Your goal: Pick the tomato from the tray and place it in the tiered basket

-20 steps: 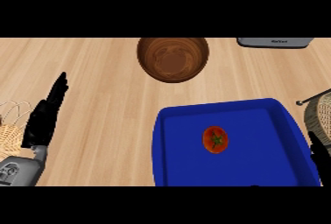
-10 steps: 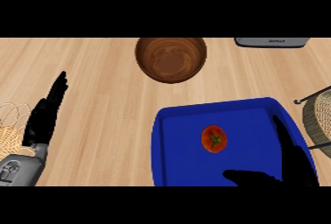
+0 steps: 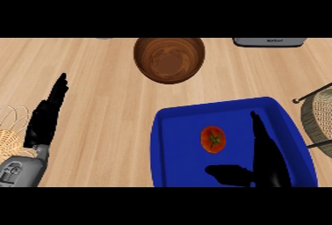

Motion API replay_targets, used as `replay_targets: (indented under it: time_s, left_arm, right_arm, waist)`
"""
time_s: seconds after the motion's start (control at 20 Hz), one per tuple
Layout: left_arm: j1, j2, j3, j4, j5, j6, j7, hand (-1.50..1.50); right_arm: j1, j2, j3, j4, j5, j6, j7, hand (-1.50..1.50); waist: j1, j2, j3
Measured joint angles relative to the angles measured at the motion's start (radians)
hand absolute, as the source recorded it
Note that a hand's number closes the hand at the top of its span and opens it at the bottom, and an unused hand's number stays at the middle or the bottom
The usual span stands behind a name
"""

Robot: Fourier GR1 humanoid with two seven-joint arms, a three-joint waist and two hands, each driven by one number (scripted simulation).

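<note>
While the tomato (image 3: 213, 139) lies where it was on the blue tray (image 3: 174, 145), the right hand (image 3: 265, 154) has pushed further in over the tray, fingers straight and together beside the tomato, thumb stuck out leftward, not touching it. Left hand (image 3: 44, 118) stays resting open at the left edge.

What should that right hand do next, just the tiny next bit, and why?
Probably slide a little to the left and curl around the tomato. The right hand is open over the blue tray, fingers straight, thumb sticking out below the tomato, and there is a gap between them. The tomato lies untouched on the tray, so nothing is grasped yet.
</note>
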Motion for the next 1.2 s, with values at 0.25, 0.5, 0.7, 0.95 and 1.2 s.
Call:
replay_targets:
  time_s: [0.25, 0.5, 0.7, 0.95, 1.2]
  left_arm:
    - [0.016, -0.001, 0.007, -0.018, -0.010, -0.006, 0.003, 0.00]
    - [0.017, -0.013, 0.015, -0.007, -0.020, -0.013, -0.006, 0.00]
    - [0.021, -0.015, 0.027, -0.016, -0.019, -0.025, 0.002, 0.00]
    - [0.007, -0.034, 0.029, 0.002, -0.038, -0.022, 0.000, 0.00]
    - [0.017, -0.034, 0.044, -0.007, -0.040, -0.041, -0.002, 0.00]
  right_arm:
    - [0.018, 0.062, 0.022, 0.014, 0.106, 0.047, 0.004, -1.50]
    - [0.006, 0.128, 0.008, 0.068, 0.177, 0.085, -0.014, -1.50]
    - [0.004, 0.183, -0.012, 0.091, 0.213, 0.121, -0.022, -1.50]
    - [0.000, 0.228, -0.036, 0.142, 0.222, 0.146, -0.033, -1.50]
    - [-0.007, 0.242, -0.056, 0.185, 0.210, 0.150, -0.045, -1.50]
  waist:
    - [-0.004, -0.002, 0.000]
    - [-0.005, 0.000, 0.000]
    - [-0.004, 0.000, 0.001]
    - [-0.004, 0.000, 0.001]
    - [-0.003, 0.000, 0.001]
